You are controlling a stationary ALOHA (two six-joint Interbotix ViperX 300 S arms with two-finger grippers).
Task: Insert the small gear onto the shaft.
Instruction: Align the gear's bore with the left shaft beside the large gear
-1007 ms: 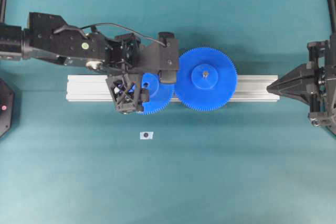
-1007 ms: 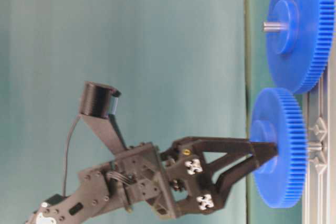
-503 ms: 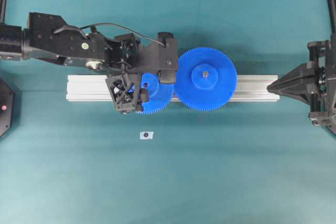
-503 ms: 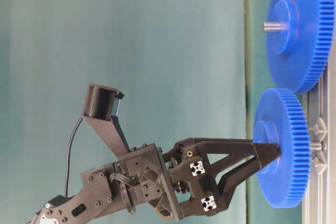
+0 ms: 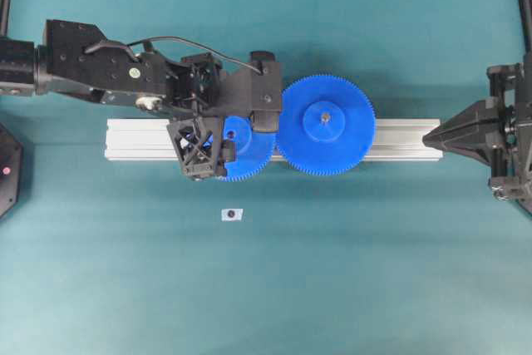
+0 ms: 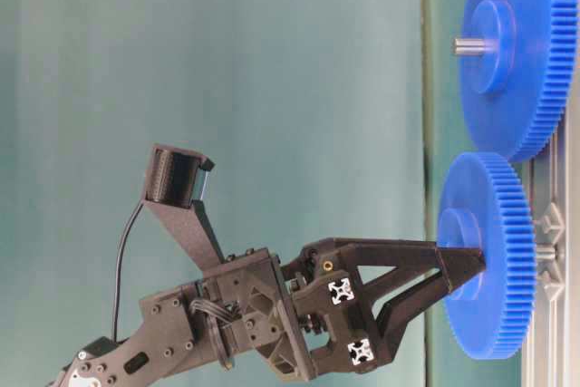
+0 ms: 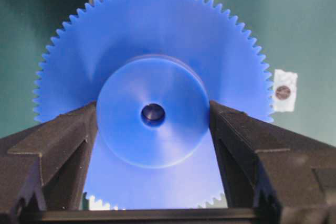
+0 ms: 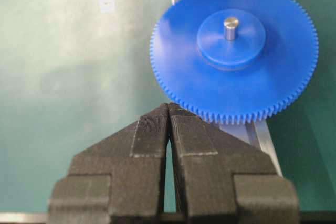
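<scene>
The small gear is a blue toothed disc lying flat over the aluminium rail, its teeth beside those of the wider gear. My left gripper reaches down on it from the left. Both fingers press the sides of its raised hub. In the table-level view the small gear sits close to the rail, with a bit of shiny metal of the shaft under it. The hub's centre hole looks dark and the pin is hidden. My right gripper rests shut at the rail's right end, holding nothing.
The wider blue gear sits on the rail with a grey pin tip through its hub. A small white tag with a dark dot lies on the teal table in front of the rail.
Over the last second the small gear and my left gripper sank slightly closer to the rail, then stayed still. The right arm has not moved.
</scene>
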